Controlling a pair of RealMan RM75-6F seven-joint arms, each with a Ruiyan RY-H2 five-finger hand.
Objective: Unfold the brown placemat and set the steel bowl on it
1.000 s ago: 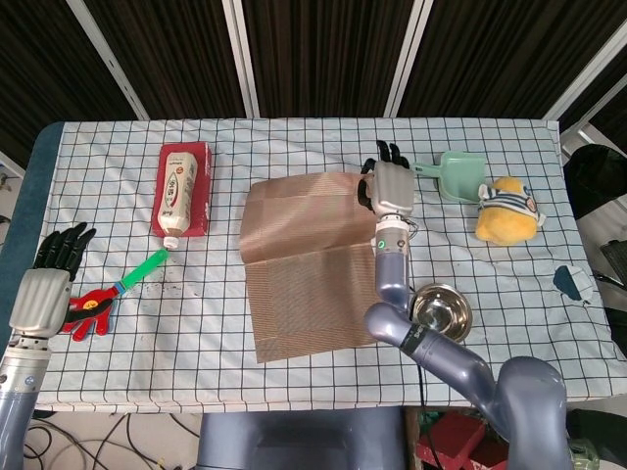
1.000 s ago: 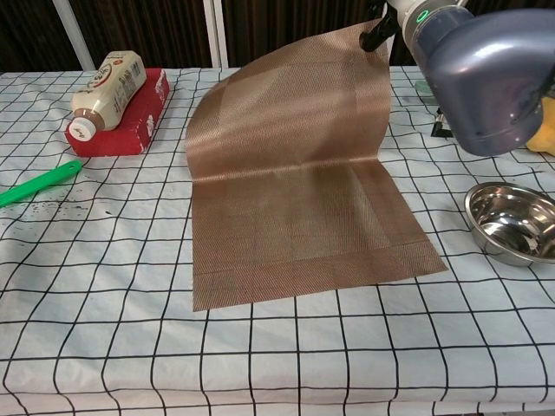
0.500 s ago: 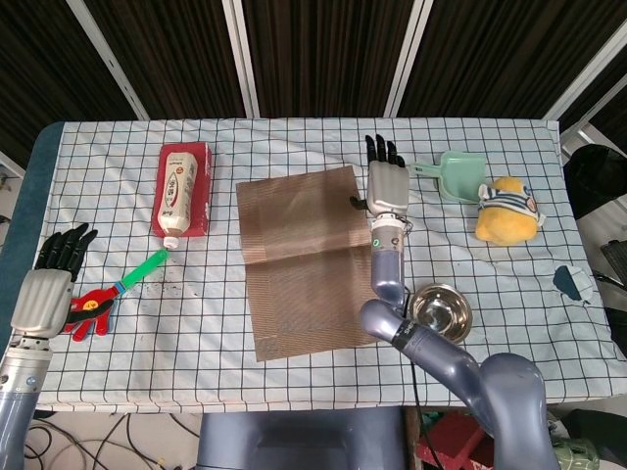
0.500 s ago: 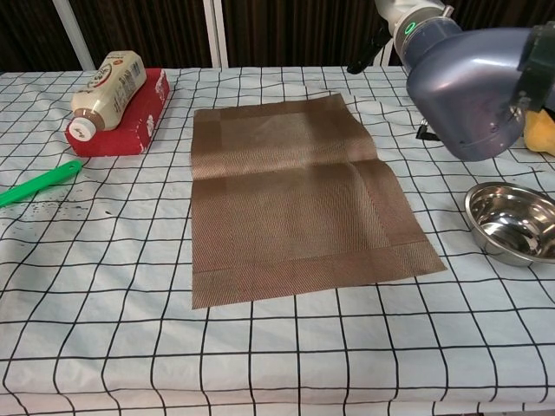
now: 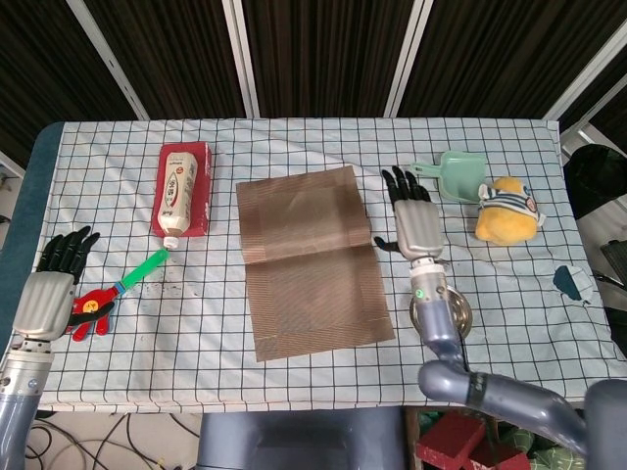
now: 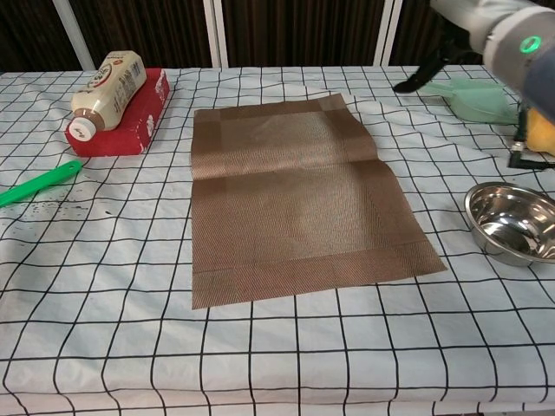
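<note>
The brown placemat [image 5: 306, 261] [image 6: 299, 199] lies unfolded and flat in the middle of the table, with a crease across it. My right hand [image 5: 416, 221] hovers just right of the mat's far right corner, fingers spread and holding nothing. The steel bowl [image 6: 513, 222] stands upright on the cloth to the right of the mat; in the head view my right forearm covers most of the bowl [image 5: 458, 315]. My left hand [image 5: 49, 292] is at the table's left edge, fingers apart and empty.
A white bottle lies on a red box [image 5: 182, 190] left of the mat. A green-handled red tool [image 5: 110, 294] lies beside my left hand. A green dustpan [image 5: 453, 176] and a yellow plush toy [image 5: 507, 210] sit at the far right.
The mat's raised far half has dropped flat onto the table. My right hand has let go of it and moved right and nearer, away from the mat's corner.
</note>
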